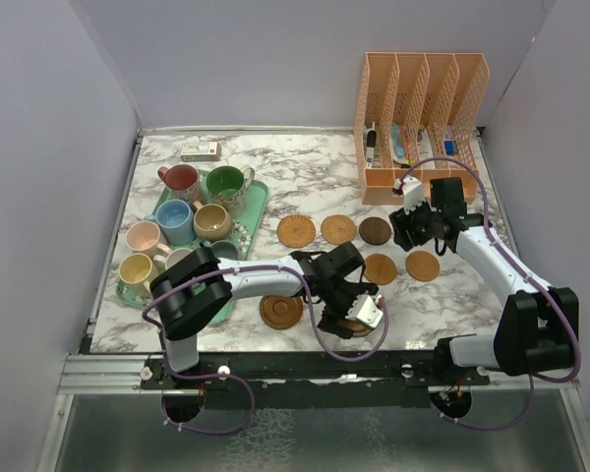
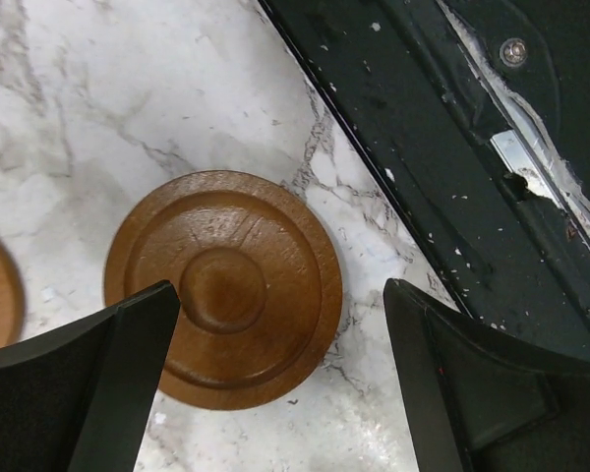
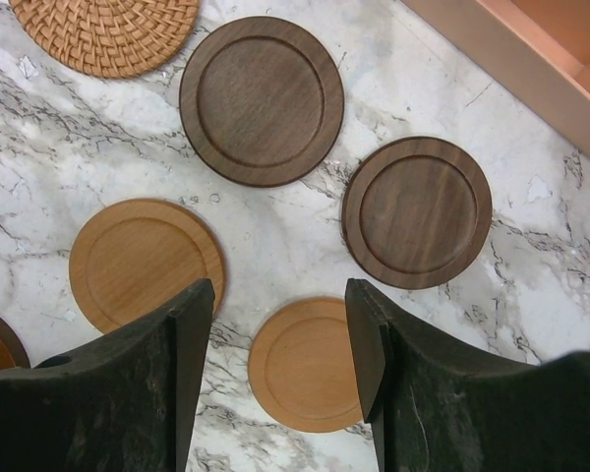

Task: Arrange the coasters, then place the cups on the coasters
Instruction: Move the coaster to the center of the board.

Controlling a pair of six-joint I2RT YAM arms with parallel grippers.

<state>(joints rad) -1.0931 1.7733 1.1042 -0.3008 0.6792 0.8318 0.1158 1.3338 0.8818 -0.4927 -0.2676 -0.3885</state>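
Observation:
Several coasters lie in the table's middle: two woven ones (image 1: 297, 231), a dark one (image 1: 376, 230) and two tan ones (image 1: 380, 267). A brown ringed coaster (image 2: 223, 288) lies flat near the table's front edge under my left gripper (image 2: 280, 324), which is open and straddles its right half without touching it. My right gripper (image 3: 280, 334) hangs open and empty above a tan coaster (image 3: 305, 364), beside two dark coasters (image 3: 262, 98). The cups (image 1: 175, 218) stand crowded on and beside the mint-green tray (image 1: 260, 200) at the left. In the top view my left gripper (image 1: 359, 315) is at front centre and my right gripper (image 1: 410, 236) is at the right.
A peach desk organizer (image 1: 420, 108) stands at the back right, close behind my right arm. A small white box (image 1: 200, 150) lies at the back left. Another ringed brown coaster (image 1: 281, 312) lies near the front edge. The black front rail (image 2: 472, 147) runs close to my left gripper.

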